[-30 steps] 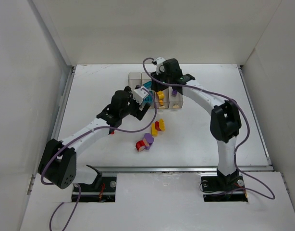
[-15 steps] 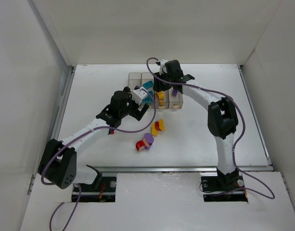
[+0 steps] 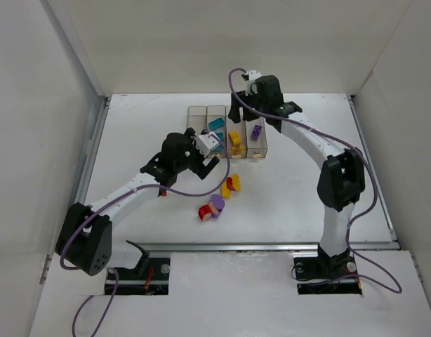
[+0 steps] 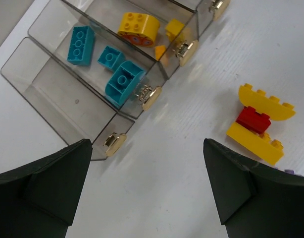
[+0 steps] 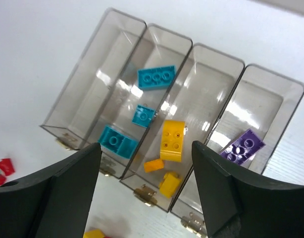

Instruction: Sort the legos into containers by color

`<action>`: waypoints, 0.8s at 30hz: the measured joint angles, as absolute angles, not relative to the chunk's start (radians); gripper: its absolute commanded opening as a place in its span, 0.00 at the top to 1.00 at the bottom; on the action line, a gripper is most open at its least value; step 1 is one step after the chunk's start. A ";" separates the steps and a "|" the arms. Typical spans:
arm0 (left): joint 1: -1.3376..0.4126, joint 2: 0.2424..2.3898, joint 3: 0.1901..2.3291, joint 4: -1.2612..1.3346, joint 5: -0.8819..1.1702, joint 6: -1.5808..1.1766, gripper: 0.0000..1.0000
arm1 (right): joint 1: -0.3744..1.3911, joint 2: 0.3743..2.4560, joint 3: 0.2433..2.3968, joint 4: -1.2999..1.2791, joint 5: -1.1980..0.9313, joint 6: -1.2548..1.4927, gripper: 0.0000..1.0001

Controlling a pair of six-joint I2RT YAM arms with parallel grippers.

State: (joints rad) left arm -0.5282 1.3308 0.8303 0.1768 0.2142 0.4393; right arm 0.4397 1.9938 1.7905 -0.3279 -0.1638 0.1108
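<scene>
The containers (image 3: 196,119) are four clear bins in a row at the table's far middle. The leftmost bin (image 5: 95,79) holds nothing. The second holds three teal legos (image 5: 156,78), the third three yellow ones (image 5: 173,140), the fourth a purple brick (image 5: 242,146). Two mixed clumps lie loose in front: a yellow-and-red one (image 3: 231,185) (image 4: 261,124) and a red, purple and yellow one (image 3: 211,208). My right gripper (image 3: 242,112) (image 5: 144,146) hangs open above the bins. My left gripper (image 3: 210,156) (image 4: 147,144) stands open and empty over bare table at the bins' near ends.
Brass knobs (image 4: 152,96) stick out of the bins' near ends. White walls close in the table on the left, right and back. A small red piece (image 3: 162,192) shows beside the left arm.
My right gripper has opened and drawn up and back to the right, away from the bins. The purple brick still lies in the fourth bin. The left arm has barely moved.
</scene>
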 measured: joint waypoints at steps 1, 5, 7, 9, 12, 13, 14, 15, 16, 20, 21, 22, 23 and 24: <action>-0.528 1.331 0.830 0.170 0.235 0.456 0.06 | 0.440 1.966 1.786 -0.328 -0.164 0.110 0.21; -0.530 1.337 0.833 0.093 0.364 0.573 0.00 | 0.440 1.818 1.719 -0.319 -0.165 0.109 0.21; -0.552 1.361 0.844 0.037 0.414 0.649 0.00 | 0.440 1.730 1.660 -0.309 -0.166 0.108 0.21; -0.590 1.401 0.858 -0.012 0.450 0.717 0.00 | 0.440 1.655 1.599 -0.301 -0.169 0.105 0.21; -0.634 1.477 0.886 -0.051 0.479 0.805 0.00 | 0.440 1.580 1.512 -0.298 -0.169 0.105 0.21; -0.640 1.505 0.902 -0.067 0.488 0.841 0.00 | 0.440 1.566 1.486 -0.298 -0.168 0.105 0.21; -0.642 1.530 0.920 -0.092 0.501 0.878 0.00 | 0.440 1.557 1.462 -0.302 -0.165 0.105 0.21; -0.641 1.552 0.944 -0.125 0.517 0.911 0.00 | 0.441 1.553 1.441 -0.305 -0.160 0.105 0.21; -0.641 1.573 0.973 -0.160 0.536 0.940 0.00 | 0.441 1.551 1.420 -0.307 -0.156 0.105 0.21; -0.638 1.631 1.079 -0.258 0.616 1.008 0.00 | 0.444 1.541 1.344 -0.313 -0.136 0.105 0.21; -0.639 1.640 1.091 -0.265 0.628 1.010 0.00 | 0.445 1.536 1.331 -0.315 -0.133 0.104 0.21; -0.639 1.652 1.103 -0.274 0.639 1.008 0.00 | 0.446 1.529 1.320 -0.318 -0.127 0.101 0.21; -0.639 1.666 1.115 -0.283 0.648 1.003 0.00 | 0.447 1.522 1.314 -0.321 -0.124 0.097 0.21; -0.639 1.680 1.124 -0.287 0.655 0.997 0.00 | 0.447 1.515 1.311 -0.323 -0.120 0.093 0.21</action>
